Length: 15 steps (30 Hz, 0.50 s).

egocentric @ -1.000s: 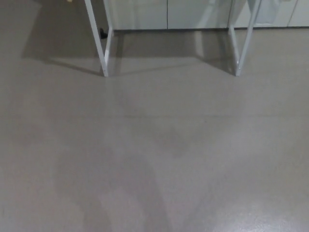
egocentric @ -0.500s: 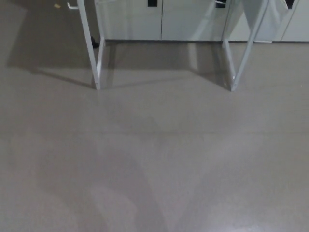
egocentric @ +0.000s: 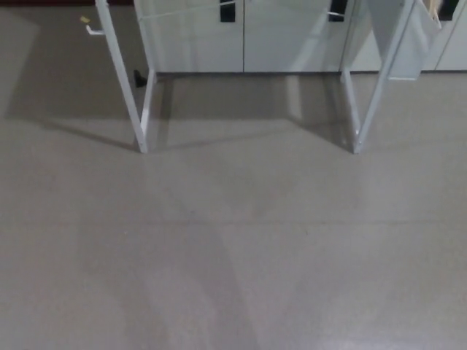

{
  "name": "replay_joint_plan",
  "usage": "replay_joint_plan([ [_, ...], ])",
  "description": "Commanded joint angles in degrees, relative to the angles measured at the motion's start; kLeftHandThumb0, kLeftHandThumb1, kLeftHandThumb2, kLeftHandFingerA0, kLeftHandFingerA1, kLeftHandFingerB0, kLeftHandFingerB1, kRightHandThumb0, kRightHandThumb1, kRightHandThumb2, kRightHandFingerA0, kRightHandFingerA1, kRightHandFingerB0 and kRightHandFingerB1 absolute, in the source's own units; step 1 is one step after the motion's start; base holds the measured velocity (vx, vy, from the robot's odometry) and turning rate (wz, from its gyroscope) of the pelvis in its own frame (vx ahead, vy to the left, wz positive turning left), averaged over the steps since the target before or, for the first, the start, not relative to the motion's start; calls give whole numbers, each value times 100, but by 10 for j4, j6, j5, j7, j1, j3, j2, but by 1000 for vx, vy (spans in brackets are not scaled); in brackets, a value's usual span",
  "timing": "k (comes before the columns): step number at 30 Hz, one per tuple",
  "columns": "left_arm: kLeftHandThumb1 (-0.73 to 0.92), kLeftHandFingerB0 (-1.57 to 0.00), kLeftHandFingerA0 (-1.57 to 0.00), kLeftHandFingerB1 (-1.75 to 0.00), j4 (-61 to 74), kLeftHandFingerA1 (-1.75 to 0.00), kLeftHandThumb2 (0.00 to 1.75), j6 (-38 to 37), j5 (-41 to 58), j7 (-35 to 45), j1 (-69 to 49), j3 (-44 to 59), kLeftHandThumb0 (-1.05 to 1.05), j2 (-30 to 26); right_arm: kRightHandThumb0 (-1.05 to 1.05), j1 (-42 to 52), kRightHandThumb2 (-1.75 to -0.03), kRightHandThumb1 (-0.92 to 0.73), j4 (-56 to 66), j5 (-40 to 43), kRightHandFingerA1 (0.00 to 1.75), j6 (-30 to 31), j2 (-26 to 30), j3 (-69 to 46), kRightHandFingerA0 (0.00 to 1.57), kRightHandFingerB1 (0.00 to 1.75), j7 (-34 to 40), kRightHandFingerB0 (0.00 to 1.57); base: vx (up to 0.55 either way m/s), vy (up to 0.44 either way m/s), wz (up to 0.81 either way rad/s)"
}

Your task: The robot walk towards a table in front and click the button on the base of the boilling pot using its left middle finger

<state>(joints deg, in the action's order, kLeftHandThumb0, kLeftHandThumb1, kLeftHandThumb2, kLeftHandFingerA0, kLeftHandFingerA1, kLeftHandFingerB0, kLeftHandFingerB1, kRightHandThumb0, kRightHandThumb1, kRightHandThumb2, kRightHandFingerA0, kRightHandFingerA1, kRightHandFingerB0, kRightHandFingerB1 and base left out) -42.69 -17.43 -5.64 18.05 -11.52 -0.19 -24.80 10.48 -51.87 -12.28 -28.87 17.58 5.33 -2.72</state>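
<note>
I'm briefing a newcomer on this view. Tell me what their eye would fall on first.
The two white metal table legs, one at upper left and one at upper right, stand out against the bare grey floor that fills most of the picture. Behind them runs a row of pale cabinet doors with dark handles. Neither hand shows, nor the pot.

Grey floor with white frame legs and pale cabinets along the far wall.

The smooth grey floor (egocentric: 233, 248) fills most of the view, crossed by soft shadows. Two pairs of white metal legs (egocentric: 139, 109) stand on it, one pair at left, another (egocentric: 357, 109) at right, each pair leaning together toward its foot. Behind them runs a row of pale cabinet doors (egocentric: 241, 44) with dark handles (egocentric: 228, 10) near the top edge. A small yellow scrap (egocentric: 85, 20) lies on the floor at upper left.
</note>
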Motion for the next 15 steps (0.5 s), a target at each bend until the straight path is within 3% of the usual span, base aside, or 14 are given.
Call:
replay_joint_plan([
  [1,38,-36,-48,-41,0,-47,64,-5,-7,-3,-4,-2,-42,-10,-54,4,-77,-47,-2,-9,51,5,4,5,58,46,10,42,198,-58,-9],
  [6,38,-37,-48,-41,-8,-47,64,-9,-11,-3,-1,-5,-44,-13,-53,4,-77,-47,-4,-6,51,3,4,4,58,46,6,42,203,-12,-9],
  [8,38,-35,-48,-41,-11,-47,65,-10,-14,-3,1,-8,-45,-15,-52,3,-77,-48,-5,-9,51,1,5,5,57,47,7,42,291,236,-84],
  [15,38,-37,-48,-41,7,-46,64,5,-11,0,-1,-10,-43,-17,-53,0,-78,-48,-10,-13,52,0,5,8,58,47,11,43,164,79,8],
])
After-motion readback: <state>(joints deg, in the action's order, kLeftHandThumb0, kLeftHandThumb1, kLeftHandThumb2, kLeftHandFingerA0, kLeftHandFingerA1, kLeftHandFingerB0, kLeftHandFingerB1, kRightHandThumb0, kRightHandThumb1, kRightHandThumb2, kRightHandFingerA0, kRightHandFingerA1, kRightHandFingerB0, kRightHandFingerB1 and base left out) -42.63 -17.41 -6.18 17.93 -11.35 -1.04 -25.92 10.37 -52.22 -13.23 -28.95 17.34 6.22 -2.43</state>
